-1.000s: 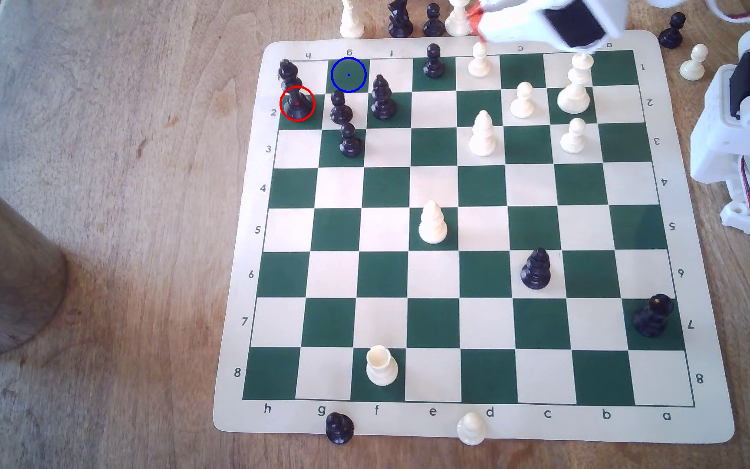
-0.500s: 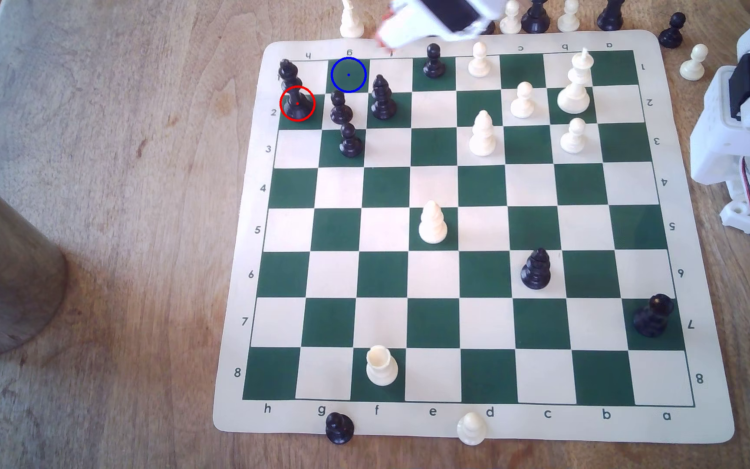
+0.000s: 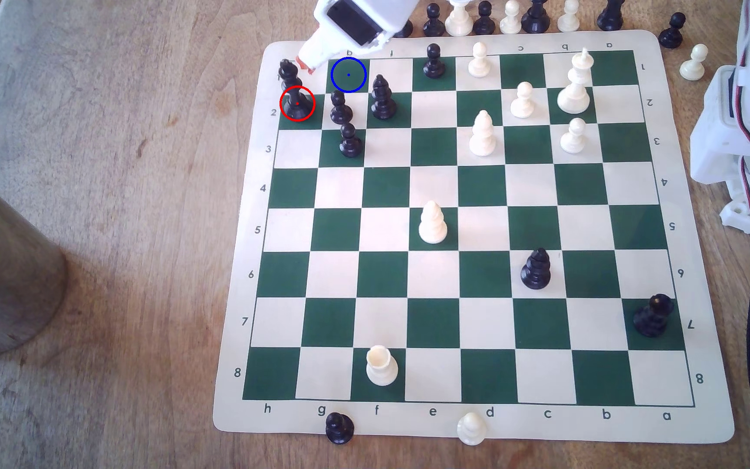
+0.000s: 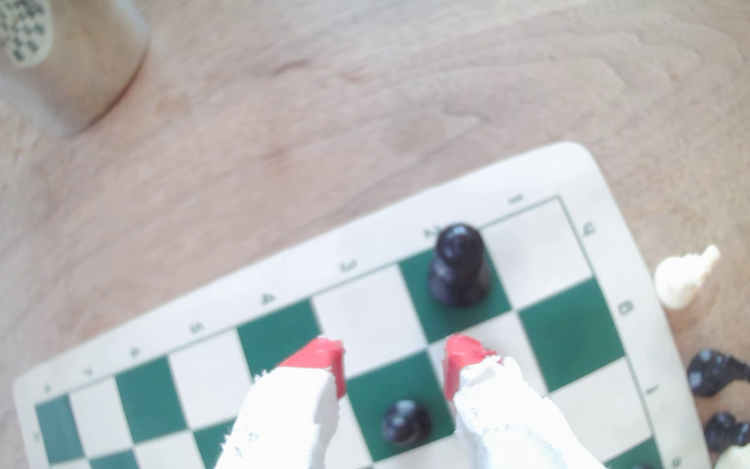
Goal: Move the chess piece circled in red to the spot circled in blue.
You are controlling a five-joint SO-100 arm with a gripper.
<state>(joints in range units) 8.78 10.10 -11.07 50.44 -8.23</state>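
Chess piece (image 3: 296,97) upright on its red-ringed square, just ahead of the pincer (image 3: 306,65) tips and not yet touched. Untouched and unmoved over the last second.

Changed: pincer swept along the far edge of the mat (image 3: 238,419) from the exterior view's right to its left, now arrived over the corner by the piece. Meaning, as a judgement: approach nearly done, grasp not begun, lowering and closing on the stem next.

Pincer (image 4: 395,360) wide apart in the wrist view, red tips spread, only board squares and a standing pawn seen between the fingers.

Spot (image 3: 348,74) bare, close beside the pincer, toward the exterior view's right of its tip; in the wrist view (image 4: 571,333) just off to one finger's outer side. Short carry, so little travel needed once lifted.

Room: beyond the piece (image 4: 458,266), away from the pincer, only the mat border and then open table (image 3: 116,225); no obstacle there. Tighter on the near side: a pawn (image 3: 340,108) just beside the piece, another pawn (image 4: 404,421) under the pincer between the fingers, and a bishop (image 3: 382,99) just beside the spot. Risk of a finger clipping the nearest pawn on closing. Spare pieces (image 3: 459,18) lined up behind the pincer, off the mat.
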